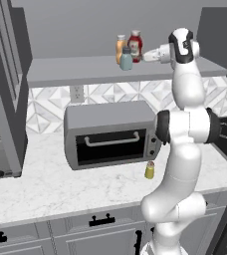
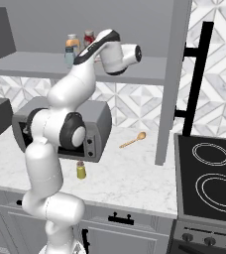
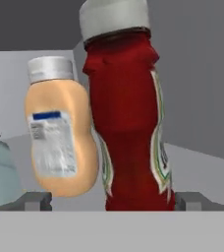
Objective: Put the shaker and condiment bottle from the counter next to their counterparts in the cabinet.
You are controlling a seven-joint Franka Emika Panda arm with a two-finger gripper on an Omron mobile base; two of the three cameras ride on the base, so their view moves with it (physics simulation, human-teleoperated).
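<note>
Hand view gives me the red condiment bottle (image 3: 128,123) upright on the cabinet shelf (image 3: 202,167), between my jaws, which stand apart, but close against the right one; the orange bottle (image 3: 60,142) sits just beside. Yellow shaker (image 1: 149,170) waits on the counter (image 1: 60,189).

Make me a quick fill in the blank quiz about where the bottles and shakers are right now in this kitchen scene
1. The red condiment bottle stands on the ____, beside the orange bottle.
2. The yellow shaker stands on the ____.
3. The gripper has its jaws ____ on either side of the red bottle.
4. The yellow shaker stands in front of the ____.

Missing words: cabinet shelf; counter; open; toaster oven
</note>
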